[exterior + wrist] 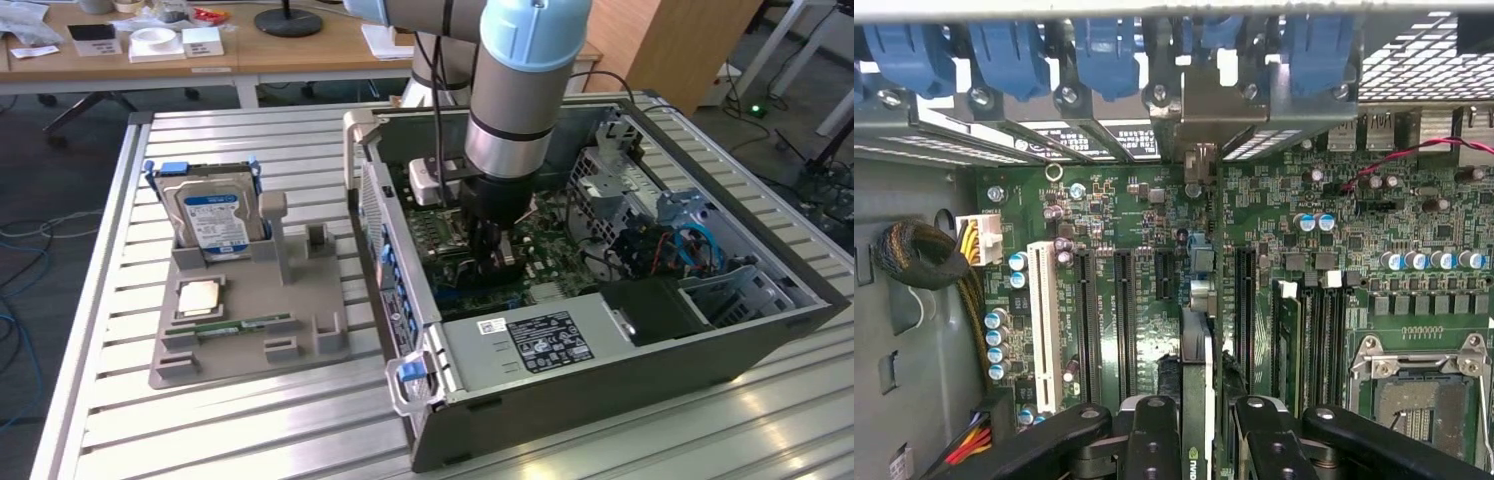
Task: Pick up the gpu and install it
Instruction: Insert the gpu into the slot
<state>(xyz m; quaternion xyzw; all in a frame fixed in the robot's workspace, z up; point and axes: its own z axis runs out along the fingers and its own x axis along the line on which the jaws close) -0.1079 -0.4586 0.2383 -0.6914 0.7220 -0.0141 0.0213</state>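
- The end effector (1198,420) is down inside the open computer case (747,335), its two black fingers (1151,440) closed narrowly on the gpu (1197,380); the card stands on edge between them, seen edge-on in the wrist view
- The gpu sits over the green motherboard (1334,210), its lower edge among the long black expansion slots (1124,310), a few slots over from the white slot (1041,325); whether it is fully seated I cannot tell
- Its silver bracket (1219,110) lies against the case's rear wall, under the row of blue slot clips (1004,55)
- In the exterior view the arm (521,90) drops straight into the case, which lies on its side on the slatted metal table (267,430), toward that table's far right corner
- A grey holder tray (240,320) sits on the table toward the exterior view's left, beside the case; a silver hard drive (214,218) stands upright at its far edge; a narrow green memory stick (240,325) lies flat nearer its front edge
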